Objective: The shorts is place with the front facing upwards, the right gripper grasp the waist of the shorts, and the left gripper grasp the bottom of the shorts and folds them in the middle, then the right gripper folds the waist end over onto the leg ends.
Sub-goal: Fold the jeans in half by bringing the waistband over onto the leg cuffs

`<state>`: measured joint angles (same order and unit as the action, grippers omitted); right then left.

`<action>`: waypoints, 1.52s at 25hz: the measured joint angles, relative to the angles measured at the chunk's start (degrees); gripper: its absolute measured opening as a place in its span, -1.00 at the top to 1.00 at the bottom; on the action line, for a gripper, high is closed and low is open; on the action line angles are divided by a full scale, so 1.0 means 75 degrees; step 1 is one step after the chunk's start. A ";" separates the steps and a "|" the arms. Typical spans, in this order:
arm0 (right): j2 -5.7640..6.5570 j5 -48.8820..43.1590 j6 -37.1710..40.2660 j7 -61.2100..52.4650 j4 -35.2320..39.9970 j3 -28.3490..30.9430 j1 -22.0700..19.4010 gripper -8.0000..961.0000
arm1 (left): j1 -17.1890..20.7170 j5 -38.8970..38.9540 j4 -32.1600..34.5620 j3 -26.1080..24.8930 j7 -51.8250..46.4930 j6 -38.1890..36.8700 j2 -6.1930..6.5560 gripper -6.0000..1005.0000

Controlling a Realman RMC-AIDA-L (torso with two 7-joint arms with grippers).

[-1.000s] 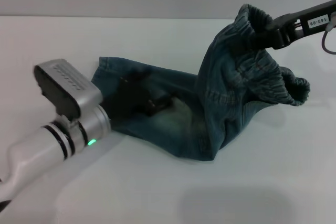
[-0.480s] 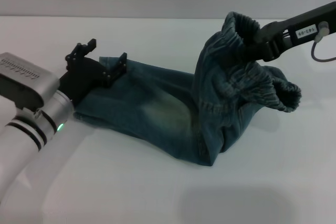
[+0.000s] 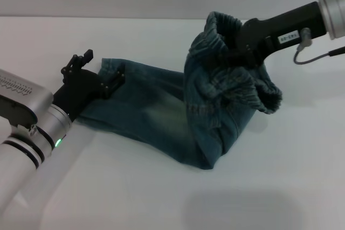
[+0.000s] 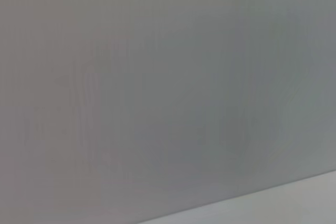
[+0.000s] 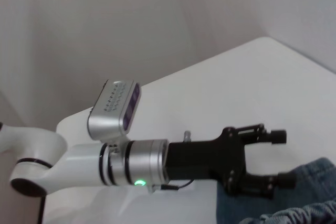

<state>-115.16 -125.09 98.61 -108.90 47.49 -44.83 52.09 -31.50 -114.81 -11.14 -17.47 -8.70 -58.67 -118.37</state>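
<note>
The blue denim shorts (image 3: 156, 114) lie folded lengthwise on the white table (image 3: 161, 197), leg ends toward the left. My right gripper (image 3: 241, 44) is shut on the elastic waist (image 3: 218, 28) and holds it raised above the middle of the shorts, so the waist part hangs in a bunch. My left gripper (image 3: 105, 63) stands open at the leg ends (image 3: 110, 68), with one fingertip (image 3: 119, 72) over the hem and nothing between the fingers. The right wrist view shows the left gripper (image 5: 282, 158) open beside the denim (image 5: 299, 198).
The table's far edge (image 3: 135, 18) meets a grey wall. The left wrist view shows only that wall and a strip of table (image 4: 294, 203). The left arm's silver forearm (image 3: 27, 127) lies over the front left of the table.
My left gripper has pulled back left to the leg ends. The right gripper has carried the raised waist leftward, toward the legs.
</note>
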 joint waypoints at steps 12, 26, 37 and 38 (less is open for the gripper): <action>-0.0346 0.0005 -0.0949 0.0680 -0.0537 -0.0649 0.0241 0.87 | 0.0290 0.0010 -0.0096 -0.0007 0.0012 -0.0002 -0.0011 -0.68; -0.0476 0.0061 -0.1508 0.0645 -0.0608 -0.1187 0.0435 0.70 | 0.0852 0.0019 -0.0094 -0.1576 0.0561 -0.1013 0.0009 -0.68; -0.0470 0.0205 -0.1832 0.0701 -0.0661 -0.1614 0.0616 0.56 | 0.0785 -0.0004 -0.0096 -0.1523 0.0581 -0.0710 0.0000 -0.68; -0.0469 0.0205 -0.1834 0.0726 -0.0654 -0.1659 0.0630 0.55 | 0.0781 -0.0006 -0.0096 -0.1521 0.0581 -0.0687 -0.0001 -0.68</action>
<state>-118.68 -123.55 84.85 -103.45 42.59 -57.27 56.81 -25.64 -114.85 -11.86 -28.88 -4.34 -63.82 -118.38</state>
